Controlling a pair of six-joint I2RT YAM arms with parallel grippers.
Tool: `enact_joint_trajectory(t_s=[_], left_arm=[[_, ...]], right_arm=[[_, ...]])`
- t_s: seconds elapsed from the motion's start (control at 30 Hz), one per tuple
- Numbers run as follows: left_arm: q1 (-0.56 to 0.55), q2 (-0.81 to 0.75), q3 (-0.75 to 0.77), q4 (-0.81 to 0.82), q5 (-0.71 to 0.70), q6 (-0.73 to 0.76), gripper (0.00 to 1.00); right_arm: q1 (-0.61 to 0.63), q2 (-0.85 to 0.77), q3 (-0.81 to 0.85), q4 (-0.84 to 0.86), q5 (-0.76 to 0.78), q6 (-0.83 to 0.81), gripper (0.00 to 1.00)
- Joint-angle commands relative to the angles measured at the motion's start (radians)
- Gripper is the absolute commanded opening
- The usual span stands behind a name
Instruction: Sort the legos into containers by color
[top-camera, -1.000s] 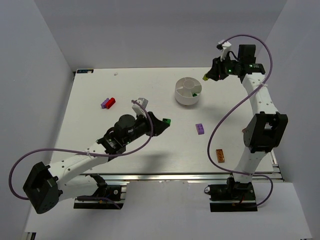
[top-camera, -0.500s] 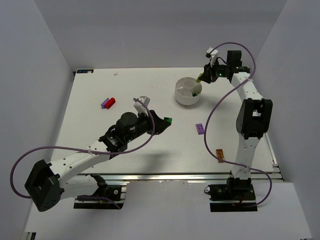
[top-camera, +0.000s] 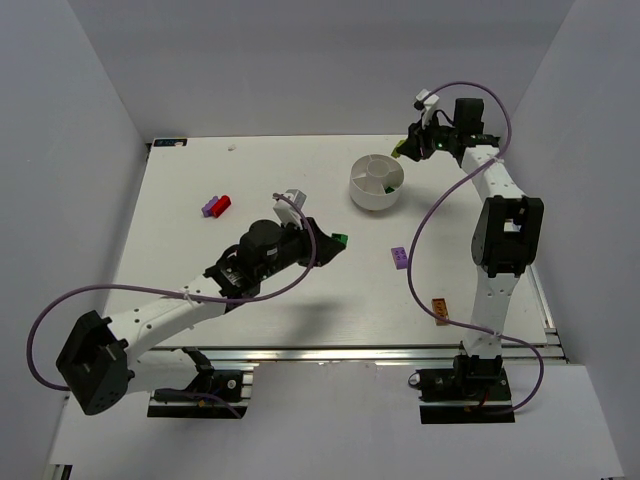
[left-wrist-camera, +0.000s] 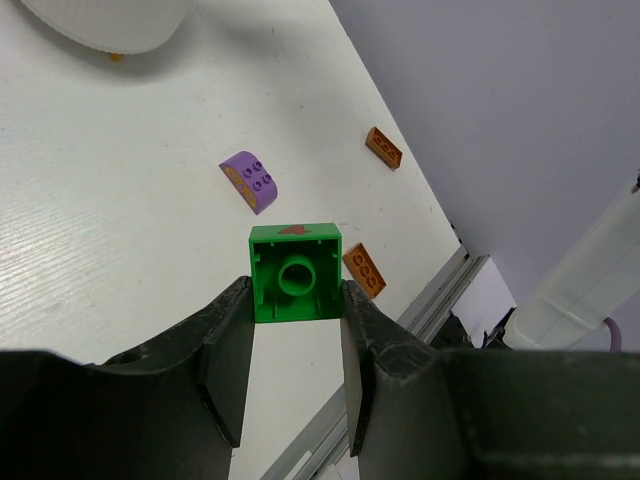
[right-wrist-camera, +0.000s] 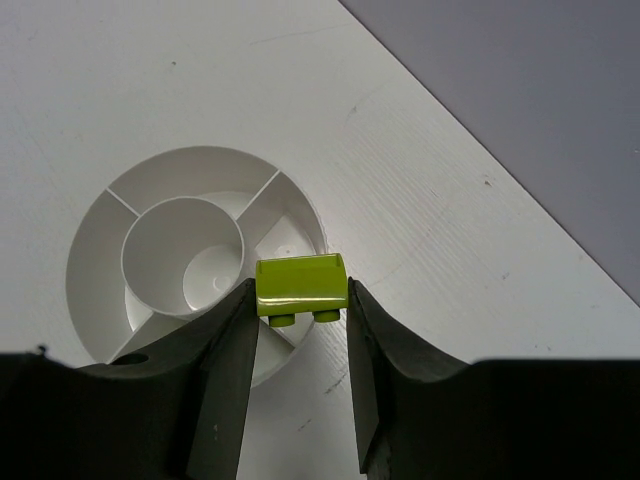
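Near the dish (right-wrist-camera: 88, 262) rim, the right gripper (right-wrist-camera: 300, 292) pinched a yellow-green brick (right-wrist-camera: 299, 283).
Left gripper (left-wrist-camera: 296, 300) pinched a green brick (left-wrist-camera: 295, 272) above the table (left-wrist-camera: 120, 200).

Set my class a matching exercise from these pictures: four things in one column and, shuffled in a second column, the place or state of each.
Column 1
1. green brick
2. yellow-green brick
3. red brick
4. dish

Column 2
A. beside a purple brick on the table
B. held in the right gripper
C. white, standing on the table
D. held in the left gripper

Pairs: 1-D, 2-B, 3-A, 4-C
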Motion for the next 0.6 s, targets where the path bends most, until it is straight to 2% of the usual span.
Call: enact_joint_trajectory(t_s=[0.0,0.57], left_arm=[[0.002,0.007,0.049,-0.001,0.02,0.006,0.0],[0.004,0.021,0.063,-0.008,0.024,-0.003,0.0]], right_arm=[[0.004,0.014,-0.011,0.076,0.009,0.083,0.0],[0.032,0.054,-0.041,0.093,0.043,0.152,0.0]])
